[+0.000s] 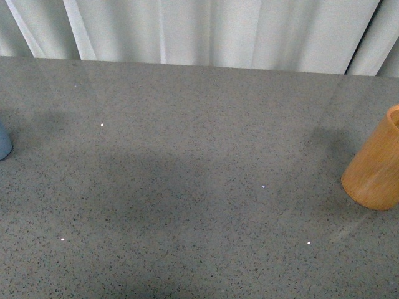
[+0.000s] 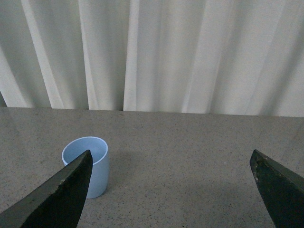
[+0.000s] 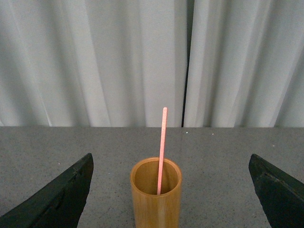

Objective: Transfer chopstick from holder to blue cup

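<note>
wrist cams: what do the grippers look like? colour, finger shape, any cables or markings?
Only the finger ends show. The left gripper has two near-black fingers, wedge-shaped and tapering to blunt tips, with a matte, slightly rough surface. The right gripper looks the same. No cables, markings or sleeves are visible. The front view shows neither arm.

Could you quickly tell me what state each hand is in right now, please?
Left hand: open, holding nothing.
Right hand: open, holding nothing.
</note>
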Controlling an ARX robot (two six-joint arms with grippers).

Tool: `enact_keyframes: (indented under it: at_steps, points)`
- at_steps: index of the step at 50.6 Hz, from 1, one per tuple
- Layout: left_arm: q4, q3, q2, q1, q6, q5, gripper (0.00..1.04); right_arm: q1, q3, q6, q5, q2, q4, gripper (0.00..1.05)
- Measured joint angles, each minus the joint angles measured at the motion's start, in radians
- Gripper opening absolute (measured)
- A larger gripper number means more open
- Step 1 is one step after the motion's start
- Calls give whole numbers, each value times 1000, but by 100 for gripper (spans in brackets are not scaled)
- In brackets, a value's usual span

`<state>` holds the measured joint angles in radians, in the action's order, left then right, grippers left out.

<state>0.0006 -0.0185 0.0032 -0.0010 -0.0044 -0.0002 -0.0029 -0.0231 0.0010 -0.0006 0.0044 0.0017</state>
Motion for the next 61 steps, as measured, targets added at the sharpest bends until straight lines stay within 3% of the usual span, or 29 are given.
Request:
enact_keyframes:
  at_steps: [61]
  points:
    - [0,0,0,0,0,0,98,0,0,0,0,0,0,95]
